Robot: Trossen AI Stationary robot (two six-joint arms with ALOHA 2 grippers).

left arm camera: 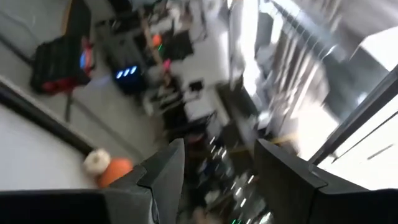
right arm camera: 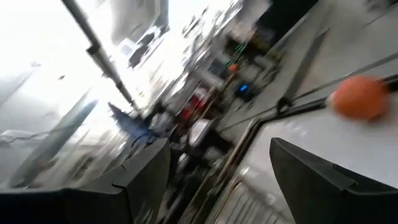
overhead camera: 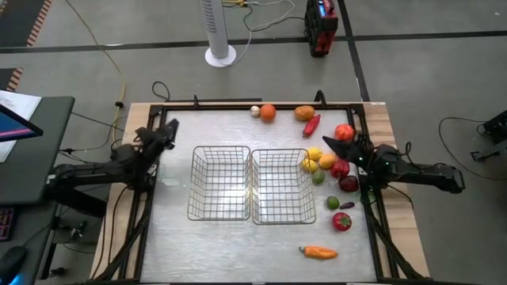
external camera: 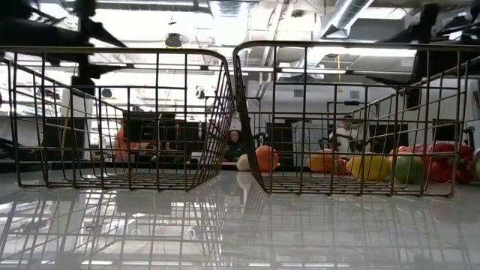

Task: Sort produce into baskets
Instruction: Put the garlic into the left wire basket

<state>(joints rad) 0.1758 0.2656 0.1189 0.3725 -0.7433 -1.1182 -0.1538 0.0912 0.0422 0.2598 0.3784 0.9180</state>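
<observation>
Pale table (overhead camera: 174, 237) (glossy), two baskets (overhead camera: 219, 184) side by side.

Two dark jointed arms, black cables, angular dark jaws.

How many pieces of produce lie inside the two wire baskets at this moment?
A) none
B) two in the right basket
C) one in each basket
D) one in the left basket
A: in the high view the left basket and the right basket show only bare grid, and all produce, such as the orange pepper, lies outside on the table.
</observation>
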